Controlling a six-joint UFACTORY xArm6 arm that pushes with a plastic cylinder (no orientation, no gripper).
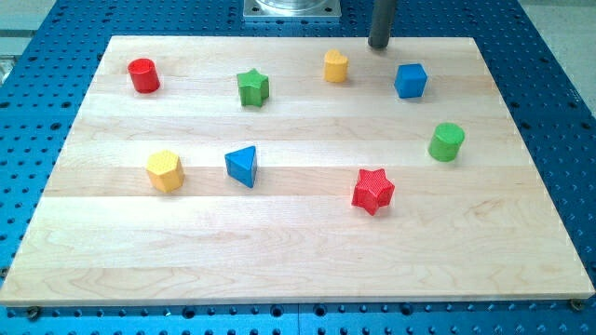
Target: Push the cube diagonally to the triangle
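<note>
The blue cube point(410, 80) sits near the view's top right on the wooden board point(298, 251). The blue triangle point(242, 165) lies left of the middle, down and to the left of the cube. My tip point(378, 45) is at the board's top edge, just above and left of the cube, apart from it, and right of the yellow heart point(335, 66).
A red cylinder point(143, 75) stands at the top left, a green star point(252, 87) at the top middle, a yellow hexagon block point(165, 171) left of the triangle, a red star point(373, 191) right of centre, and a green cylinder point(446, 141) at the right.
</note>
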